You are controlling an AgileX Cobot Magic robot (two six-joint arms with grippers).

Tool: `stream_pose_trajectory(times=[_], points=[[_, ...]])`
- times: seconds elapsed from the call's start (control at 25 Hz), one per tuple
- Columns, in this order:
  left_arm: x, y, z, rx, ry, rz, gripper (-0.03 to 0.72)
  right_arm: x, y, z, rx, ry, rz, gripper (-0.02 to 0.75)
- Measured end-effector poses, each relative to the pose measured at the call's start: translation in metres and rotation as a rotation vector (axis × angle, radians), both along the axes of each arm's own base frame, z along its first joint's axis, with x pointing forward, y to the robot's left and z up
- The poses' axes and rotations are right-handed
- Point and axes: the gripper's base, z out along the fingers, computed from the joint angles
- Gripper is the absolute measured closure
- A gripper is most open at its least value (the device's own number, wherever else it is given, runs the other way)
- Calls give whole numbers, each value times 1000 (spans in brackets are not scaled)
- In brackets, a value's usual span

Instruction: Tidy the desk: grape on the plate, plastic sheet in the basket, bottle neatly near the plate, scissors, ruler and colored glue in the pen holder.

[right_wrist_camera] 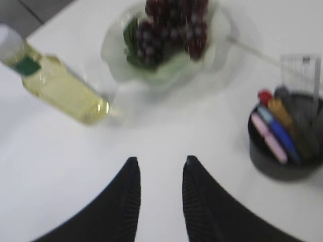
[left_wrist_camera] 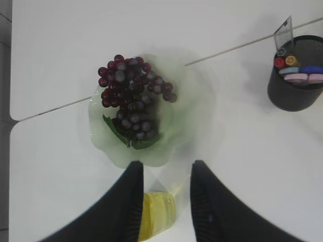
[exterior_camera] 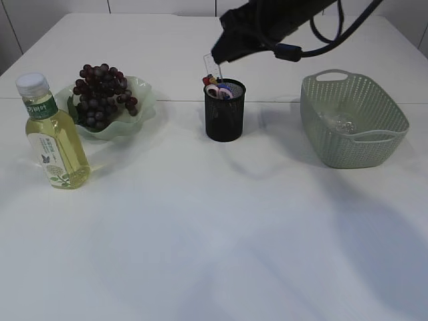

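One bottle (exterior_camera: 52, 137) stands upright at the left edge of the exterior view, its long axis vertical, white cap on top and pale yellow liquid inside; it sits just beside the single pale green plate (exterior_camera: 144, 93), low and left of it. One bunch of dark red grape (exterior_camera: 101, 93) lies on that plate, and in the left wrist view the bunch runs lengthwise from the upper part of the plate down to its green leaves at the lower left. One black mesh pen holder (exterior_camera: 225, 117) stands in the upper middle of the exterior view, upright, and one grey-green basket (exterior_camera: 374, 150) sits at the right, well apart from it. In the holder stand one clear ruler (exterior_camera: 211, 65), upright and leaning slightly left, the pink and blue handles of one pair of scissors (exterior_camera: 215, 91), and colored glue (left_wrist_camera: 285, 61) showing as two round caps, one red and one orange. One crumpled plastic sheet (exterior_camera: 340, 122) lies in the basket. Two grippers show: the left gripper (left_wrist_camera: 166, 169) hangs at the bottom of its wrist view with its dark fingers apart and nothing between them, the bottle's yellow showing below the gap. The right gripper (right_wrist_camera: 160, 164) likewise has its fingers apart over bare white table (exterior_camera: 214, 234), holding nothing.
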Motion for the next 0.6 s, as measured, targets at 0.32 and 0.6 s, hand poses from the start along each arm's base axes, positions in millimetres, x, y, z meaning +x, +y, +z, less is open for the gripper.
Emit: stream_pose_trajectory(times=[0.32, 0.6], points=[[-21, -8, 15, -190, 68, -91, 452, -42, -49, 39, -357, 230, -348, 490], [-44, -18, 32, -356, 132, -231, 452, -74, -73, 94, -338, 134, -569, 454]])
